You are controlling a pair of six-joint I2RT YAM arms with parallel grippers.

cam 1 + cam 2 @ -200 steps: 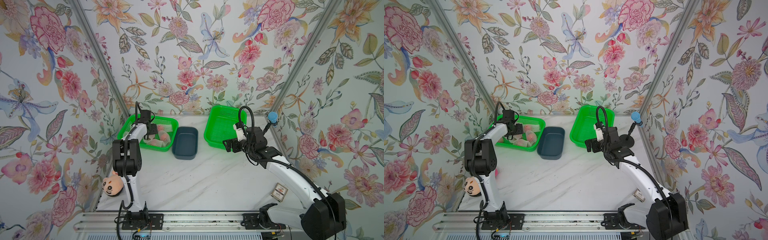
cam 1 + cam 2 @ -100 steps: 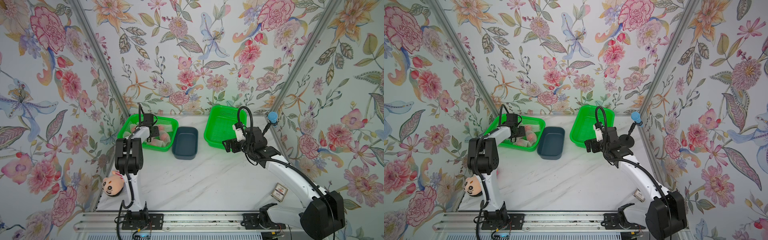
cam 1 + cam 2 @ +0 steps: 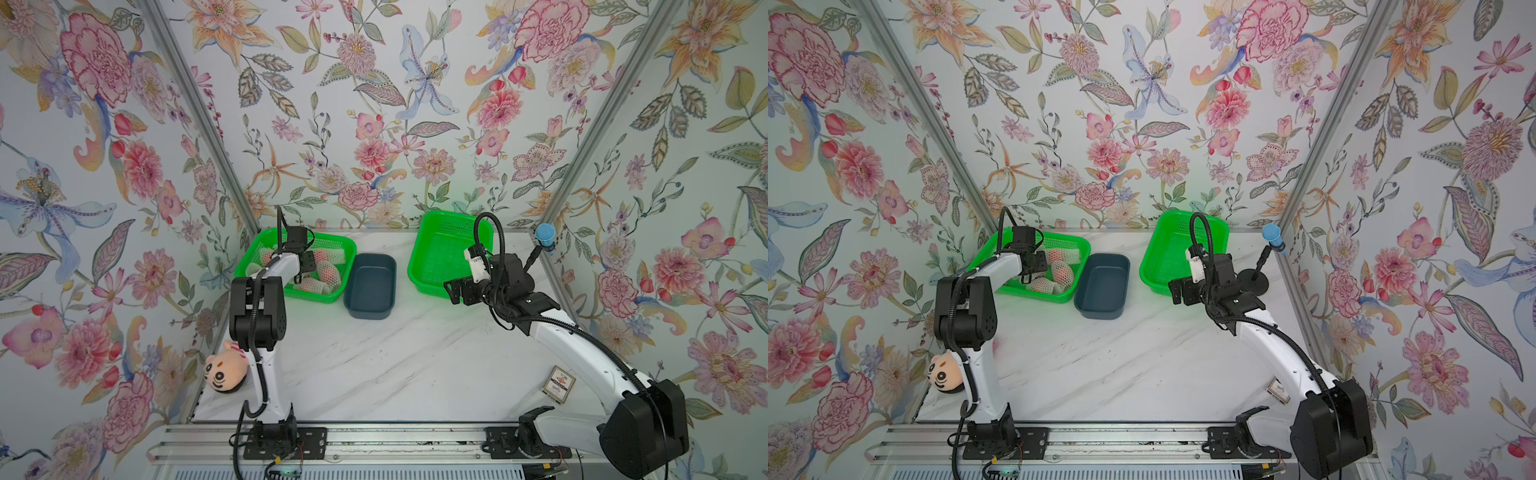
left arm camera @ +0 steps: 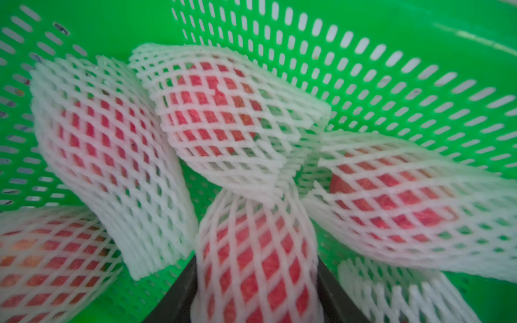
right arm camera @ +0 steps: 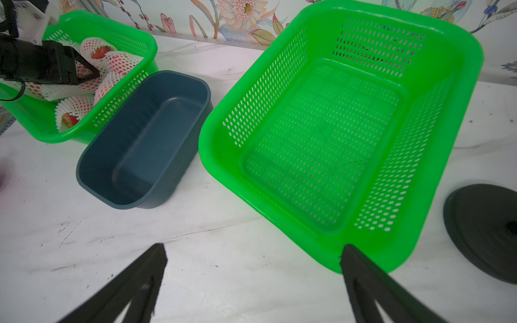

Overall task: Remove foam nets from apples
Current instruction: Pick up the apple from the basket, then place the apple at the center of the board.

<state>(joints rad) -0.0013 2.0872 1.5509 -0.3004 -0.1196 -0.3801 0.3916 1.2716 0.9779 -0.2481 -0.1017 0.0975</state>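
Netted apples [image 4: 218, 112] lie piled in the far left basket [image 3: 316, 294]. The left tool [image 4: 256, 263] straddles one, whether gripping I cannot tell. The right tool [image 5: 253, 249] hangs open near the right basket [image 5: 472, 64], likely to pull the net [image 4: 156, 237].

The left basket [image 3: 311, 294] and right basket [image 3: 436, 266] are bright green, slotted; the apples [image 4: 218, 106] show red through white diamond-mesh nets [image 4: 112, 195]. Dark slate-blue tub [image 3: 370, 307]; white bench [image 3: 374, 365], grey-veined marble; pastel floral walls [image 3: 374, 83]; peach plush [image 3: 222, 372], black face markings.
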